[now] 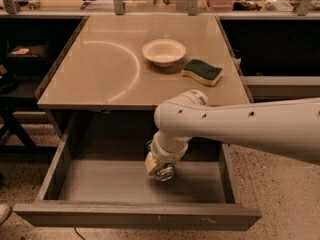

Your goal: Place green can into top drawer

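The top drawer (60, 169) is pulled open below the table, its grey bottom showing. My gripper (158, 168) hangs from the white arm (240, 126) inside the drawer, just above the middle of its bottom. It is shut on the green can (165, 173), of which mostly one shiny silver end shows below the wrist. The rest of the can is hidden by the gripper and wrist. I cannot tell whether the can touches the drawer bottom.
On the tan table top (100, 69) stand a white bowl (163, 51) and a green-and-yellow sponge (202, 72). Dark shelving flanks the table on both sides. A cluttered counter runs along the back.
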You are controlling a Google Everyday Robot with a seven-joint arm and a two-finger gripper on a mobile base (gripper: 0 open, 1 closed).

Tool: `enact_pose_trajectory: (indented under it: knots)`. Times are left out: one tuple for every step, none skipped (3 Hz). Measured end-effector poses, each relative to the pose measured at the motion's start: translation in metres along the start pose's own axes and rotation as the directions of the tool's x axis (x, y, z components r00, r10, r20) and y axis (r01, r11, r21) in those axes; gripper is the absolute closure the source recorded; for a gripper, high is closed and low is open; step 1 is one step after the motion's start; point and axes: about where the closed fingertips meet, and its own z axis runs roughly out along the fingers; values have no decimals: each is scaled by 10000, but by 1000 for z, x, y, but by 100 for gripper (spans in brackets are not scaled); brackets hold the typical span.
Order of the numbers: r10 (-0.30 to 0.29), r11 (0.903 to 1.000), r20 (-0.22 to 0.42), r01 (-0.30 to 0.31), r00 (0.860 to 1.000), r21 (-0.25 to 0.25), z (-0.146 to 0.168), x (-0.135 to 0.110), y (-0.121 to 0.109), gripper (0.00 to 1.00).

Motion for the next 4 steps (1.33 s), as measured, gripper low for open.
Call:
enact_pose_trajectory:
  knots:
    - [176, 9997, -191, -179, 9997, -142, 18, 0, -9, 100]
    - [264, 9992, -400, -276, 9989, -296, 31, 1, -13, 100]
    - [265, 9992, -404, -277, 9988, -299, 28, 1, -13, 82]
    - [265, 9992, -404, -277, 9988, -299, 28, 1, -13, 59]
